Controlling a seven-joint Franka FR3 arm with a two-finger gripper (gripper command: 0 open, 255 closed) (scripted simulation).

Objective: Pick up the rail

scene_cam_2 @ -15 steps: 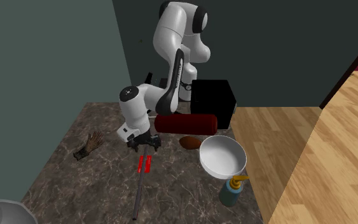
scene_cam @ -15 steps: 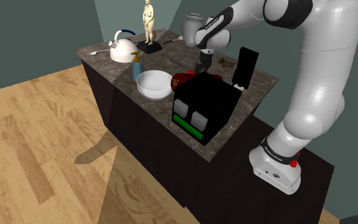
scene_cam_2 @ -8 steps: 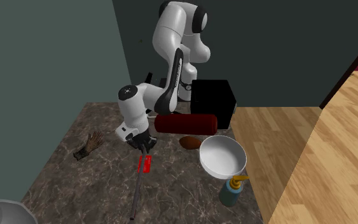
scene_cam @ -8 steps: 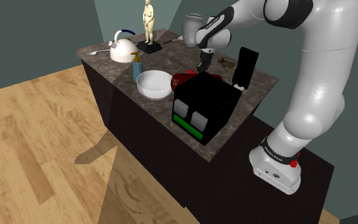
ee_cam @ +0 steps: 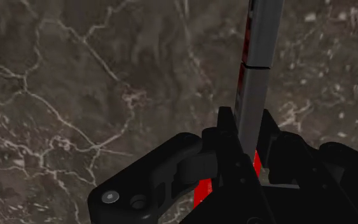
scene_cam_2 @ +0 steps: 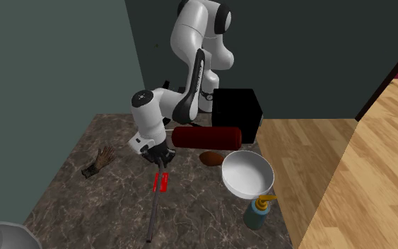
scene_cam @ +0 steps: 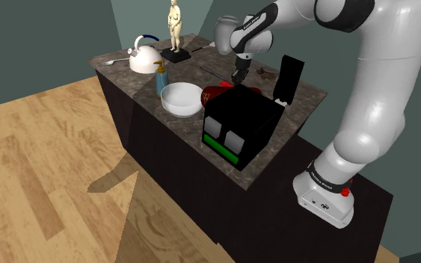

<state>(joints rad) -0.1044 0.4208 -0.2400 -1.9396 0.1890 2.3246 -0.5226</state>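
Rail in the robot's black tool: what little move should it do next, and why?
Probably lift straight up, slowly. The tool is shut on the grey rail near its red part, and its long end stretches low over the marble counter, so it could tip.

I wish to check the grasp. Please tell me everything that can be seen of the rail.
The long, thin grey rail with red patches looks like a straight metal bar with a seam across it. The black two-finger hand is shut on it near the red part, close to one end. The rest stretches away over the dark veined marble-look counter. Whether it touches the counter cannot be told.
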